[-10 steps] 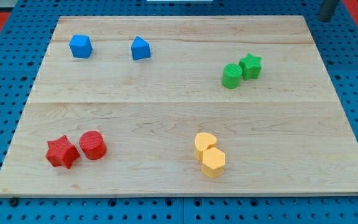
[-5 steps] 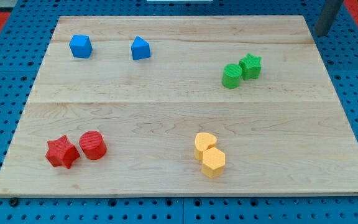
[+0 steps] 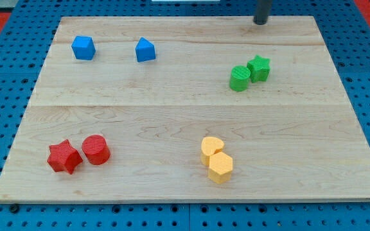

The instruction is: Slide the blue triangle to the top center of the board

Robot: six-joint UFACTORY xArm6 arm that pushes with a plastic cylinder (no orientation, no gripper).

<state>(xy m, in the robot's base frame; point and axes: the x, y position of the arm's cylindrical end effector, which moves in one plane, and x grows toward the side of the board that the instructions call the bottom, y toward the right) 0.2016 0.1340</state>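
Note:
The blue triangle point(image 3: 145, 50) sits near the top of the wooden board point(image 3: 185, 186), left of centre. A blue cube-like block point(image 3: 83, 47) sits to its left. My tip point(image 3: 260, 22) is at the board's top edge, right of centre. It is far to the right of the blue triangle and touches no block.
A green cylinder point(image 3: 239, 78) and a green star point(image 3: 259, 67) touch at the upper right. A red star point(image 3: 64, 157) and a red cylinder point(image 3: 96, 149) sit at the lower left. Two yellow blocks point(image 3: 216, 159) touch at the bottom centre.
My tip has moved left along the top edge, from the board's top right corner to right of centre. No block has moved.

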